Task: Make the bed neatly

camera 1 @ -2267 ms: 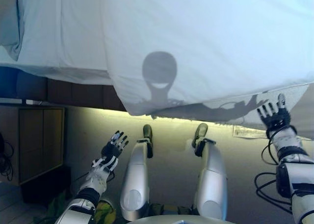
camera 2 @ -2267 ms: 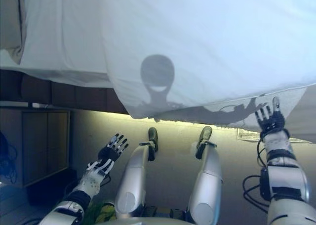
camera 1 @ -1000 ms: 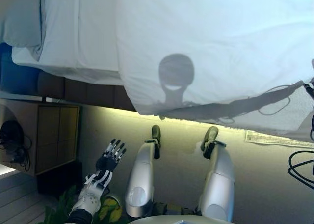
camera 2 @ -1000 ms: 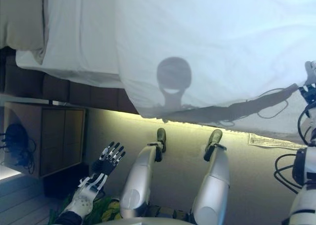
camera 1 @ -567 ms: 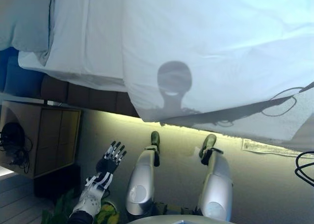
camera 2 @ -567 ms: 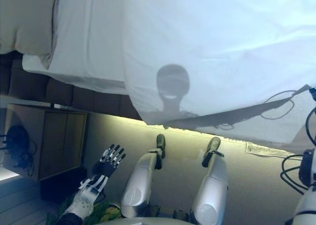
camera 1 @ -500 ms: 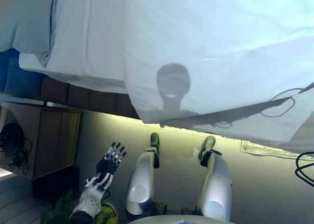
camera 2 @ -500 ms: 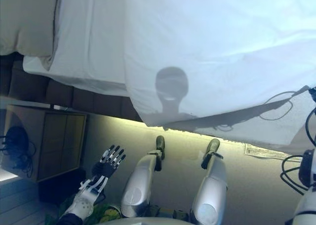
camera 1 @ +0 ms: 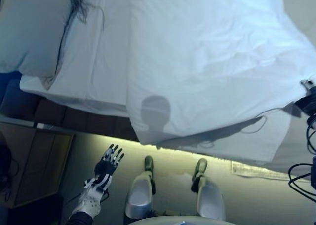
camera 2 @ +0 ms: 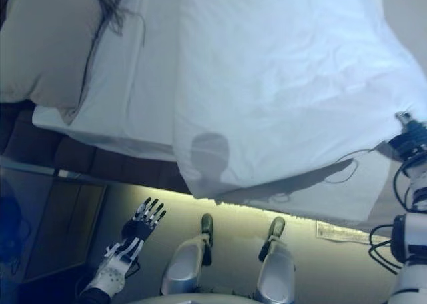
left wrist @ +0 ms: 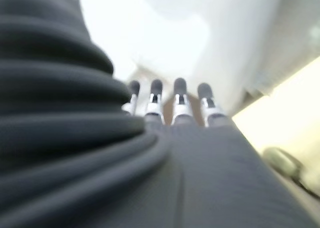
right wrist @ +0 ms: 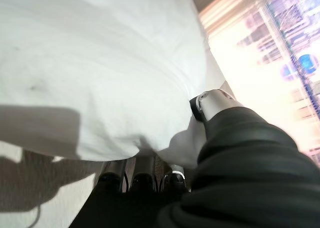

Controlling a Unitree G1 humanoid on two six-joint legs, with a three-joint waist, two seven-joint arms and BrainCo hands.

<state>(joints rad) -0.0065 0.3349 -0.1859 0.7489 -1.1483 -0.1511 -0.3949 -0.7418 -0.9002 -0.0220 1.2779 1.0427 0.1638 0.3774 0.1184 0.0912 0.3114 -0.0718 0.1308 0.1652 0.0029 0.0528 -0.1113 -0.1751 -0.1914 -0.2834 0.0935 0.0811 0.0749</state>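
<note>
Duvet (camera 1: 207, 67), white, spread over the bed beyond both hands, its edge overhanging the side. My right hand (right wrist: 210, 105) pinches that hem: thumb above, fingers under the fold. Left hand (camera 1: 109, 161) hangs below the bed, fingers straight, empty. Cloth looks light, limp, likely to slip; best taken at the edge

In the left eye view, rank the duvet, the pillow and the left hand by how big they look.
1. Duvet, filling about a third of the view.
2. Pillow, partly cut off by the view's edge.
3. Left hand, smallest, though it sits nearer the camera than the bedding.
</note>
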